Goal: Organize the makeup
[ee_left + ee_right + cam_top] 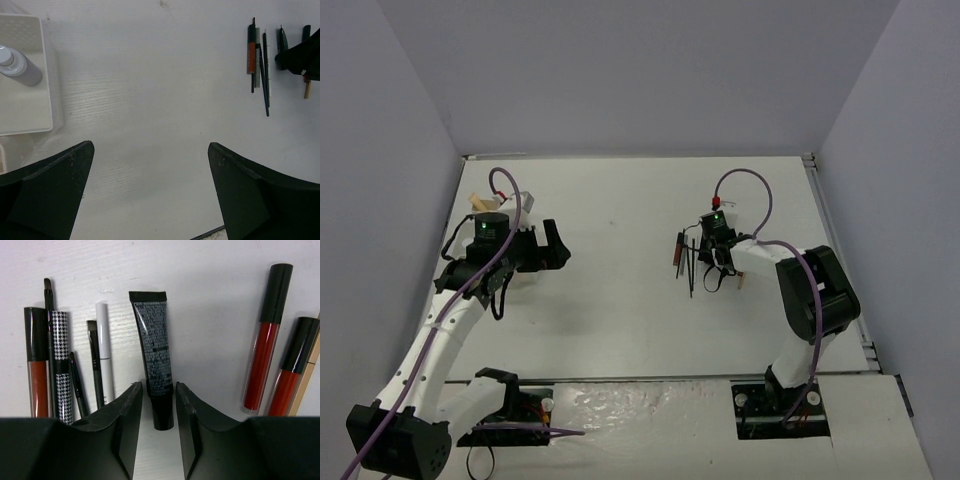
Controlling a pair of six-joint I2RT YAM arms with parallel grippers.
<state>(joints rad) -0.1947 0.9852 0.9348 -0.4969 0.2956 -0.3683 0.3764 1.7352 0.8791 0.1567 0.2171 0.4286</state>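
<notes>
The right end effector [159, 386] is low over the bench [620, 320], its 2 fingers [129, 410] narrowed around the capped end of a black squeeze tube [155, 345]. The tube lies flat between them, and it cannot be told whether they press on it. Just right of the tube lie 2 red gloss tubes [267, 340] with black caps, and a tan stick [307, 375] lies at the frame's edge. Left of the tube lie a white pencil [103, 355], a black brush [94, 360], a short black pencil [76, 382], a houndstooth-patterned pencil [61, 365] and another red tube [36, 365], all roughly parallel. This cluster sits in the right half of the bench, about midway between the far and near edges.

The left end effector [150, 195] is spread wide and holds nothing, hanging over bare bench. Towards the far left corner, a white tray [25, 120] holds a grey bottle [17, 67] lying in 1 compartment.
</notes>
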